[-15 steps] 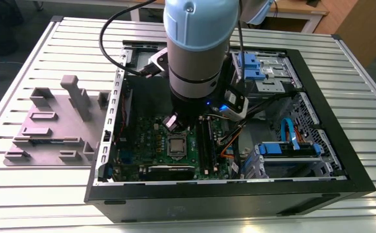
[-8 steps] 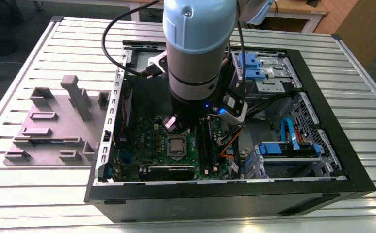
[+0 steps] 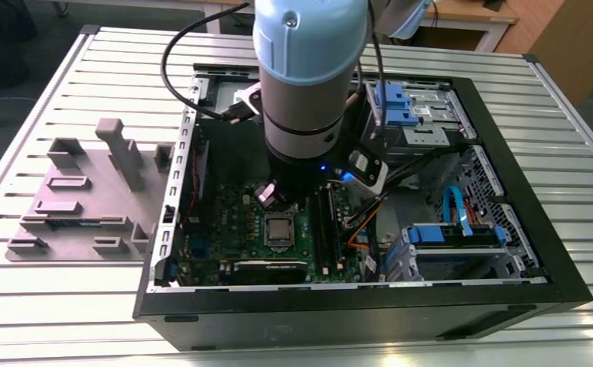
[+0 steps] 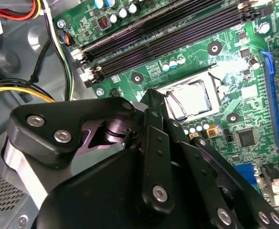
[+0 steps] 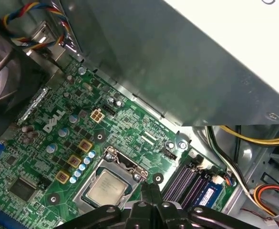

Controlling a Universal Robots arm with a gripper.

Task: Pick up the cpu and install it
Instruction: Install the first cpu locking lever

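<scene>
I've got a pale grey table w/ a ribbed, slatted metal top carrying everything. Sitting directly on it: an open black desktop computer case, lying on its side approx. mid-table, and just beside it, on the exterior view's left, a flat grey plastic fixture tray w/ upright blocks and slots. Tray and case look nearly touching.

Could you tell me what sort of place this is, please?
Probably a robotics lab bench for computer assembly: an open black desktop computer case lies on a ribbed aluminium table, beside a grey plastic parts fixture, with wooden desks behind.
</scene>
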